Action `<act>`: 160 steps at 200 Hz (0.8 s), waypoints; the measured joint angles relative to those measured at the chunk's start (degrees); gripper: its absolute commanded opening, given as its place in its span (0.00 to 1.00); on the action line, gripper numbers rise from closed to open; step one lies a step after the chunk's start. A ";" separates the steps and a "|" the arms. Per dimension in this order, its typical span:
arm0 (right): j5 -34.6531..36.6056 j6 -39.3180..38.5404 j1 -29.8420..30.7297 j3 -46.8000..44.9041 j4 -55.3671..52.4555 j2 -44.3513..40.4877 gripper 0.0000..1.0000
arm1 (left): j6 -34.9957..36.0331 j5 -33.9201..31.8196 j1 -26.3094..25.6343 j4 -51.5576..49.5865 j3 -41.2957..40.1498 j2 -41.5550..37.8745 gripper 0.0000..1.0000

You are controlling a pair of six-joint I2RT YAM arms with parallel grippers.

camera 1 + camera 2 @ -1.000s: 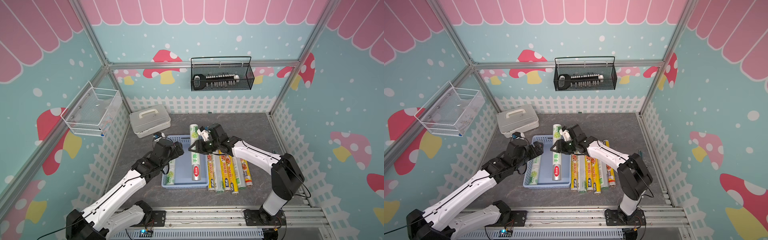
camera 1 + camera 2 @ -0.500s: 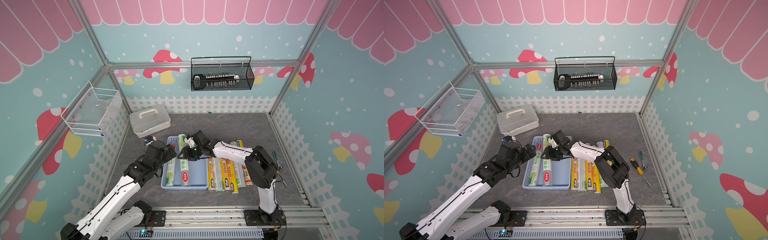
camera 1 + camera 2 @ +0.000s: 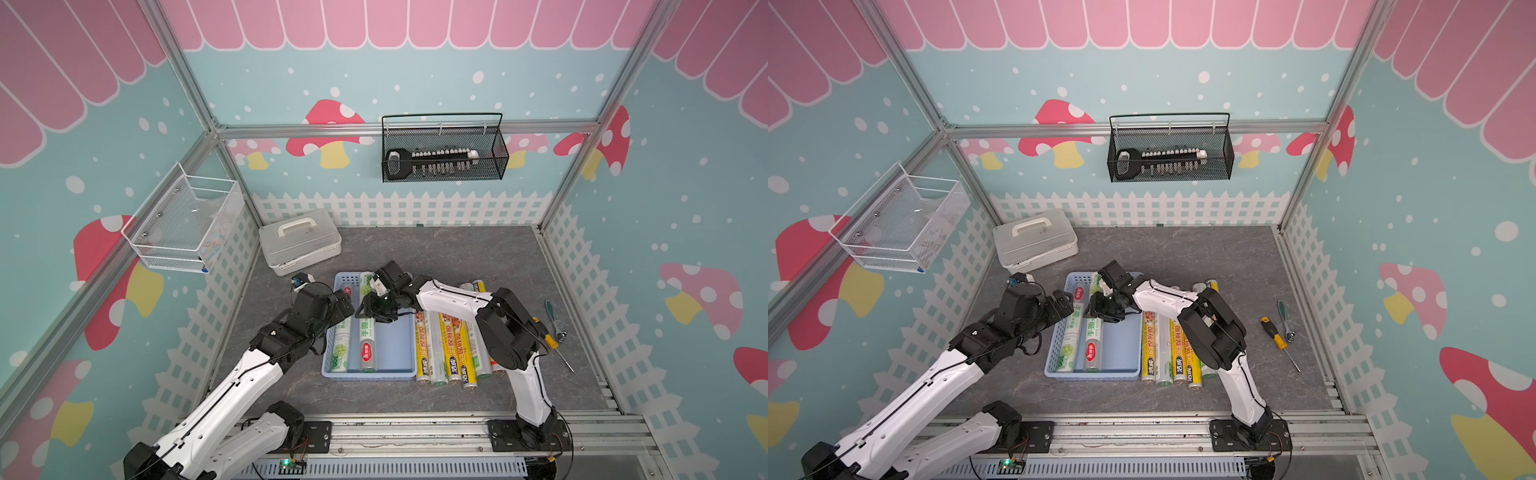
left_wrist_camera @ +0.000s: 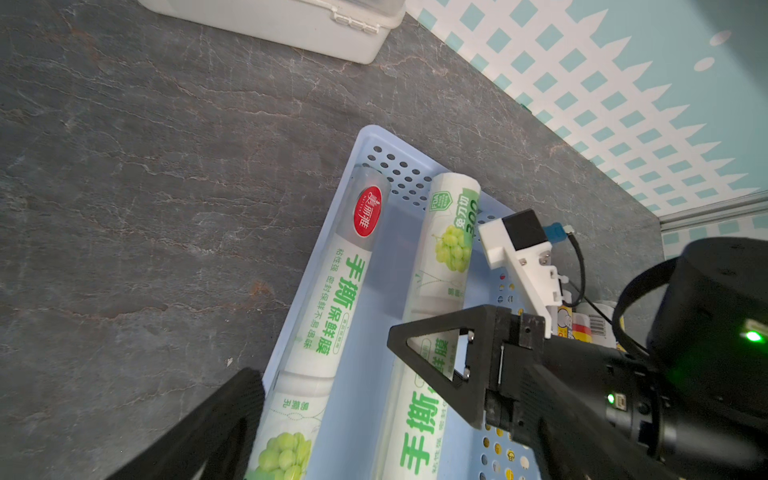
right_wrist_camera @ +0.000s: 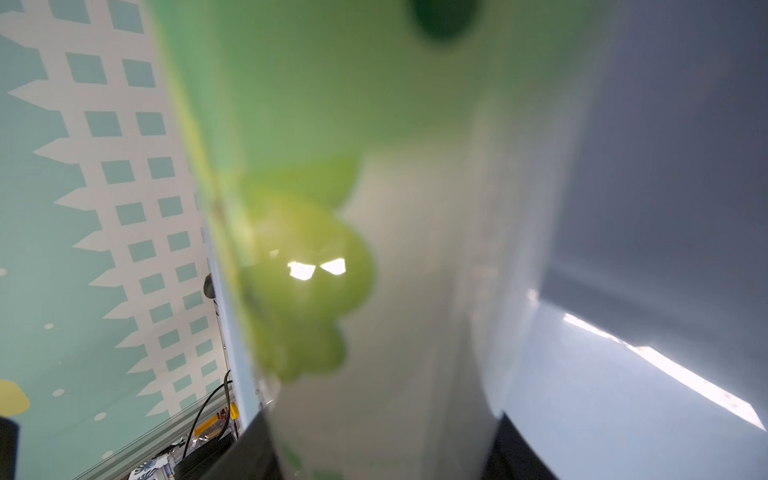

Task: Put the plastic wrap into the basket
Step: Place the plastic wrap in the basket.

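Plastic wrap (image 3: 367, 338), in both top views: two green-print rolls lie in the basket (image 3: 395, 349), in its nine o'clock half; the rest line the table (image 3: 457, 249) at its three o'clock.
Right gripper (image 3: 377, 311): pinching the inner roll toward its twelve o'clock end.
Left gripper (image 3: 347, 304): beside the basket's nine o'clock wall; spread wide.
Left wrist view: a black finger (image 4: 484, 365) flanks that roll.
Right wrist view: the roll fills the frame (blurred).
Handling: probably light, stiff, glossy, prone to rolling; grip mid-length.

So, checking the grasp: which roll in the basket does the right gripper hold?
The inner roll, red logo at its near end; the right gripper is shut on it. The other roll lies against the basket's left wall.
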 measured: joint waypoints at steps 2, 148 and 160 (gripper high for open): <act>0.02 0.02 0.00 0.00 -0.04 0.11 0.20 | -0.09 0.00 0.00 0.00 0.00 0.00 0.99; 0.59 1.20 0.81 4.50 -2.32 5.84 0.54 | -2.58 1.36 0.00 -0.81 -1.22 3.39 0.99; 0.70 1.22 0.81 4.50 -2.38 5.84 0.55 | -2.69 1.36 0.00 -0.87 -1.22 3.41 0.99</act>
